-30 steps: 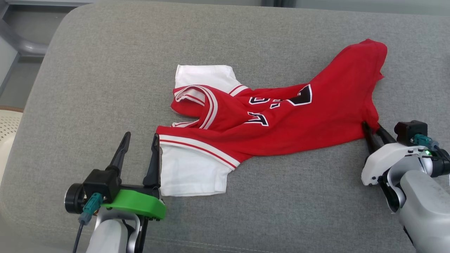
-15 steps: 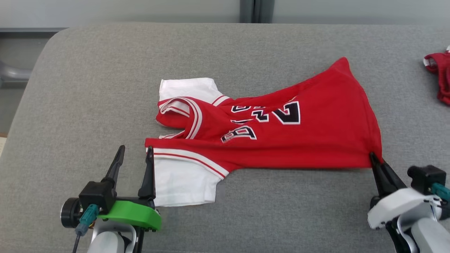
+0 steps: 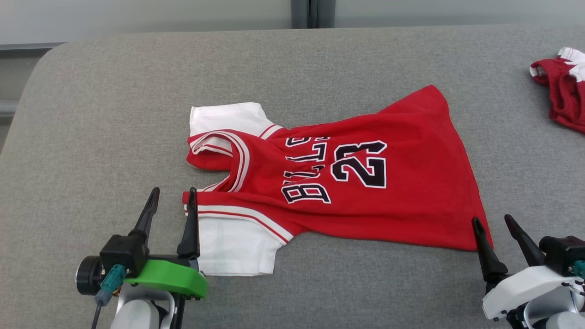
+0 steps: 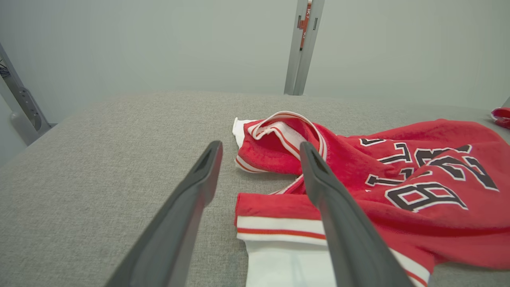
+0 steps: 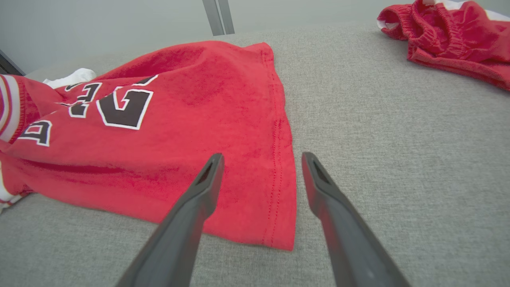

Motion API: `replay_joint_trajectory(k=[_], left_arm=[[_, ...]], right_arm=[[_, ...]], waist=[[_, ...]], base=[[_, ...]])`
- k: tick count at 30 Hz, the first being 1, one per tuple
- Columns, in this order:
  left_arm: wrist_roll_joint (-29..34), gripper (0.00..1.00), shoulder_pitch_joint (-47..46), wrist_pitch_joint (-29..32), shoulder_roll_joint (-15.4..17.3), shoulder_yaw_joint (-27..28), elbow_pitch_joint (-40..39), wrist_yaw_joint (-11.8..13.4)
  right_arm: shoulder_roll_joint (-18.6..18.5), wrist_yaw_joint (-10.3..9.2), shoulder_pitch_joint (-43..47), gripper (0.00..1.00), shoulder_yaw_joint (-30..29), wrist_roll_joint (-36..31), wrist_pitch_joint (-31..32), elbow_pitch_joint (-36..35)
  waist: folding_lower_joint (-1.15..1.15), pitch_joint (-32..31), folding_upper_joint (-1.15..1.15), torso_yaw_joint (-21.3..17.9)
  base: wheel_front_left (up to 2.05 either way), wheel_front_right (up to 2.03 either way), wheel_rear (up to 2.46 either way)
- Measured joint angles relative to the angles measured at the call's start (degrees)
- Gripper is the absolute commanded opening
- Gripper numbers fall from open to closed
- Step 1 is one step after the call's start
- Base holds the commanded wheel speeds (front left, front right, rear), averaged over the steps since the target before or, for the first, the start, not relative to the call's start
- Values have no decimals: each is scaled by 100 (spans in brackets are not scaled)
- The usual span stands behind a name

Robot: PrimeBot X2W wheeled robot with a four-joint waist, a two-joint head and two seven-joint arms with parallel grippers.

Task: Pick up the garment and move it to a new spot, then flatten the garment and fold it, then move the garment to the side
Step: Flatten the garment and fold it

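A red jersey with white sleeves and black "BULLS 23" lettering (image 3: pixel 347 183) lies spread on the grey cushioned surface, collar to the left, hem to the right. My left gripper (image 3: pixel 172 196) stands open beside the near shoulder; its right finger overlaps the red and white shoulder band (image 4: pixel 279 223) in the left wrist view. My right gripper (image 3: pixel 492 222) is open at the hem's near corner (image 5: pixel 279 223), which lies flat between and just beyond its fingers, held by nothing.
A second red and white garment (image 3: pixel 560 93) lies bunched at the far right, also seen as the bunched garment (image 5: pixel 450 36) in the right wrist view. The grey surface (image 3: pixel 114 128) stretches wide to the left and front. A pale wall with a vertical post (image 3: pixel 313 13) stands behind.
My right gripper has opened and let go of the hem corner after pulling it right and toward me. The jersey now lies flatter, its number showing more but still partly hidden by a fold. The camera has shifted too.
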Motion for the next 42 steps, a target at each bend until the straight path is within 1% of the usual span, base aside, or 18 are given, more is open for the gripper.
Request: replay_joint_trajectory(k=[6,9,14,19,20,21,22,23,28,35,38,42], left_arm=[[1,100,2,0,0,19,-10,-5],[0,100,4,0,0,1,-21,-5],[-3,100,4,0,0,-12,-34,1],[-4,100,-4,0,0,-19,-27,1],[-3,100,-8,0,0,-23,-26,1],[-3,100,-16,0,0,-26,-23,1],[-3,100,-25,0,0,-30,-22,1],[-3,100,-31,0,0,-37,-20,1],[-1,100,-42,0,0,-51,-8,1],[-2,100,-28,0,0,-78,0,7],[-2,100,-30,0,0,-118,3,10],[-2,100,-49,0,0,-166,11,10]], right_arm=[[-1,0,21,100,-152,-112,197,15],[2,0,71,100,-187,-123,279,179],[24,0,88,100,-182,-90,247,501],[34,0,-122,100,-99,-73,143,821],[43,0,-157,98,-79,-69,140,870],[63,0,-201,65,-43,-36,136,943],[71,0,-250,36,10,-12,138,1024],[66,0,-292,0,62,-14,87,1074],[27,0,-493,0,153,-1,-211,1235],[-86,0,-649,0,297,-10,-410,1351],[-163,0,-920,0,410,-33,-410,1348],[-268,0,-1502,0,598,-38,-354,1371]], waist=[[0,-32,0,61],[0,-25,0,111],[0,38,0,150],[0,87,0,154],[0,89,0,154],[0,91,0,153],[0,93,0,152],[0,93,0,153],[0,77,0,156],[0,27,0,143],[0,33,0,149],[0,59,0,195]], base=[[0,0,0],[0,0,0],[0,0,0],[0,0,0],[0,0,0],[0,0,0],[0,0,0],[0,0,0],[0,0,0],[0,0,0],[0,0,0],[0,0,0]])
